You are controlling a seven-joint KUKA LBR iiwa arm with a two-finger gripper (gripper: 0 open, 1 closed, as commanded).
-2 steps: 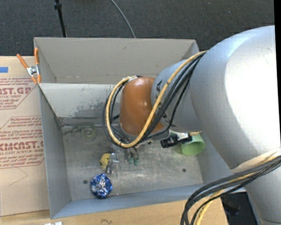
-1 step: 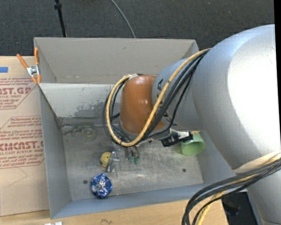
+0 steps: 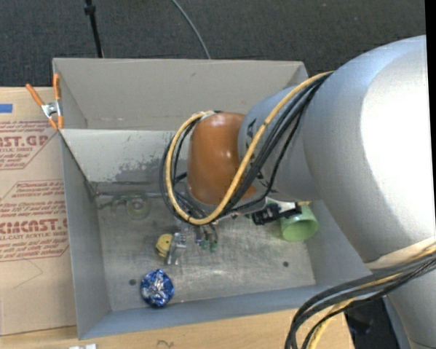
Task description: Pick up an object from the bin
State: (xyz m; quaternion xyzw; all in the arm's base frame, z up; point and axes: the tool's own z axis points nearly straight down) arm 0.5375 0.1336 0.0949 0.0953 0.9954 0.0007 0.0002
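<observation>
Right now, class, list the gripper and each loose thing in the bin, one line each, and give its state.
Gripper: low over the bin floor, fingers apart, nothing between them.
Small yellow thing: lying on the floor beside the gripper, not held.
Blue and white crumpled ball: resting alone near the bin's lower wall.
Green cup: seemingly on its side, partly hidden under the arm.

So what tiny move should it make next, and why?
Probably a small sideways shift, toward the view's left, to centre over the small yellow thing. The jaws stand apart low over the bin floor, and that thing lies just beside them, not between them, so closing now would likely catch nothing.
</observation>
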